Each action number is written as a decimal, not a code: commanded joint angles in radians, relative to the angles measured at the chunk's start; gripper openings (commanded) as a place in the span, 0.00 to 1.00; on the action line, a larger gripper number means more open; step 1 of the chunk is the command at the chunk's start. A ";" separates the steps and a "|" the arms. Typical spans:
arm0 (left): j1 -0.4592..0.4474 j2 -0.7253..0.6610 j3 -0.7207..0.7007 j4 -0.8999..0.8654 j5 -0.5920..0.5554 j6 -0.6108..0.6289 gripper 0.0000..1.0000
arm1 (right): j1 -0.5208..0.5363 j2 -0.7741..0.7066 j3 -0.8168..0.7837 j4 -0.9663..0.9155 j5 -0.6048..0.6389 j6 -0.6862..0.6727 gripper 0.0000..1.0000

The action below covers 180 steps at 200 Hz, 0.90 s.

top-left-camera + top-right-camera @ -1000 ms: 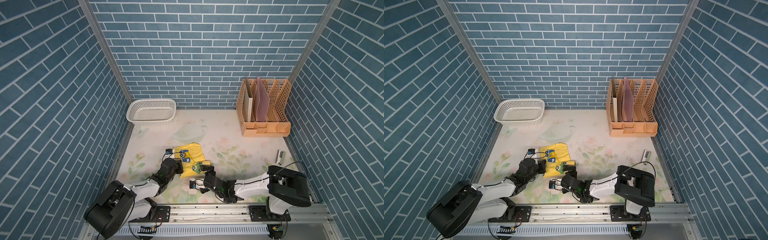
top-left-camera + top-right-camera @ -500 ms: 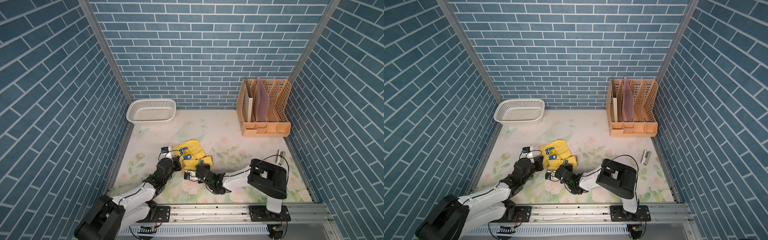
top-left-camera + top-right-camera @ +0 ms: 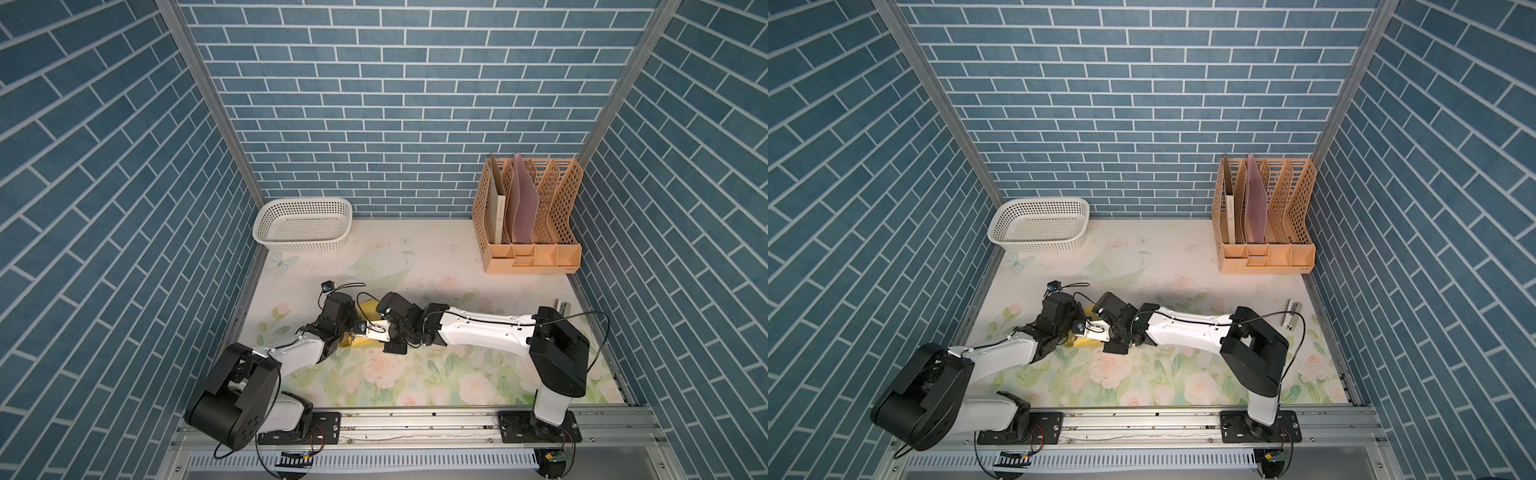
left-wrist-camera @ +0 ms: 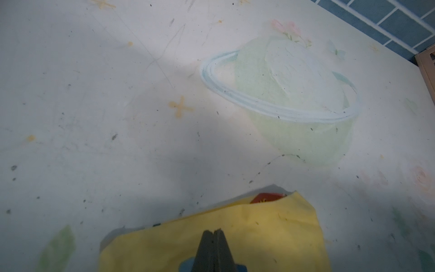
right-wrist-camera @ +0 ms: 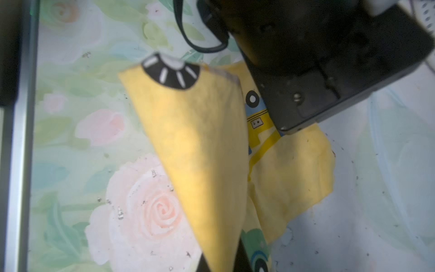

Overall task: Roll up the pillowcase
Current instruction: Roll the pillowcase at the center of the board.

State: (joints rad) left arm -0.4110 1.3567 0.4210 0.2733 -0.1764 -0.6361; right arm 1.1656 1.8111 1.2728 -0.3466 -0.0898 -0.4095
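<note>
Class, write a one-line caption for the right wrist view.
Right claw pinching a raised yellow pillowcase flap above the flowered table cover.

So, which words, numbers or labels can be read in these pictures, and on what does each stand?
None can be read.
On the beige folder in the file rack: small print on its spine, too small to read.
On the pillowcase: vehicle pictures only, no words.

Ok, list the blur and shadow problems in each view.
Right wrist view: the raised flap of the pillowcase sits close to the lens and is soft, as is the black arm housing. Left wrist view: a broad grey shadow crosses the table covering. Both top views: sharp, evenly lit.
</note>
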 commanded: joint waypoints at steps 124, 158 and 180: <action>-0.098 0.039 0.054 -0.291 -0.102 -0.199 0.00 | 0.039 0.012 -0.142 0.020 0.321 0.164 0.00; -0.102 0.133 0.060 -0.222 -0.085 -0.182 0.00 | 0.036 0.013 -0.145 0.027 0.312 0.182 0.00; -0.103 0.213 0.114 -0.181 -0.083 -0.135 0.00 | 0.035 -0.003 -0.163 0.024 0.289 0.188 0.00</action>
State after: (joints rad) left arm -0.5121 1.4696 0.5041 0.0967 -0.2848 -0.8082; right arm 1.2045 1.8141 1.1172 -0.3214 0.1963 -0.2707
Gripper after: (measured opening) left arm 0.054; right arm 0.067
